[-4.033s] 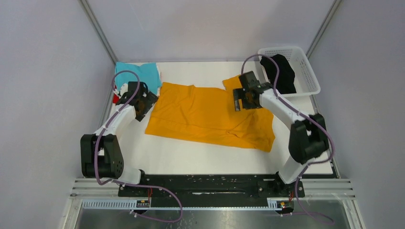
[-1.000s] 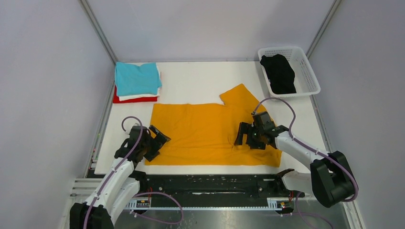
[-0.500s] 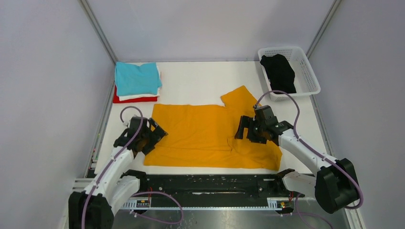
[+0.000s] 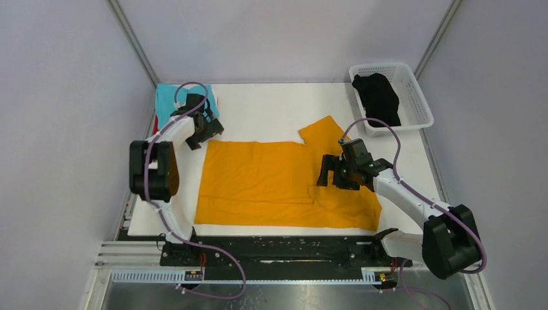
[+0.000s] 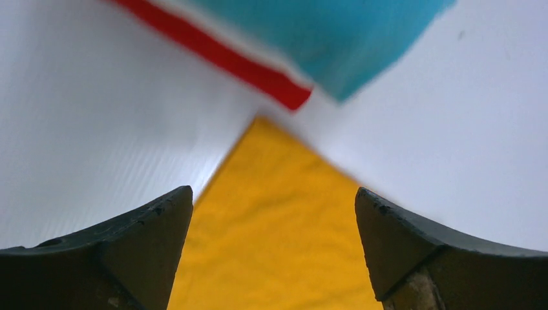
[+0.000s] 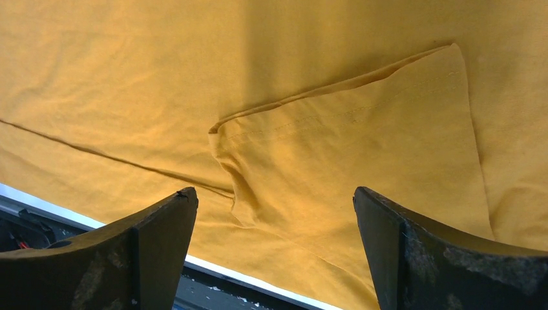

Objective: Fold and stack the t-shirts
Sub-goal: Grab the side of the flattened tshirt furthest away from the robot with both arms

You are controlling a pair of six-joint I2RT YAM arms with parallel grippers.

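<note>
Hovering wide open and empty, the left gripper [image 4: 205, 131] hangs over the far-left corner of the mustard-orange t-shirt [image 4: 258, 184], which lies spread flat in the middle of the surface [image 4: 271, 110]. The right gripper [image 4: 331, 174], just as wide and holding nothing, sits above the folded-in sleeve [image 6: 362, 148]. First risk: that corner lies just beside the stack [image 4: 167, 98], teal t-shirt [image 5: 336, 39] over red t-shirt [image 5: 245, 68], so a loose pinch could snag or nudge it. Second risk: the right jaws may catch only the sleeve layer and drag wrinkles in. The black t-shirt [image 4: 378, 97] waits in the basket [image 4: 420, 106].
</note>
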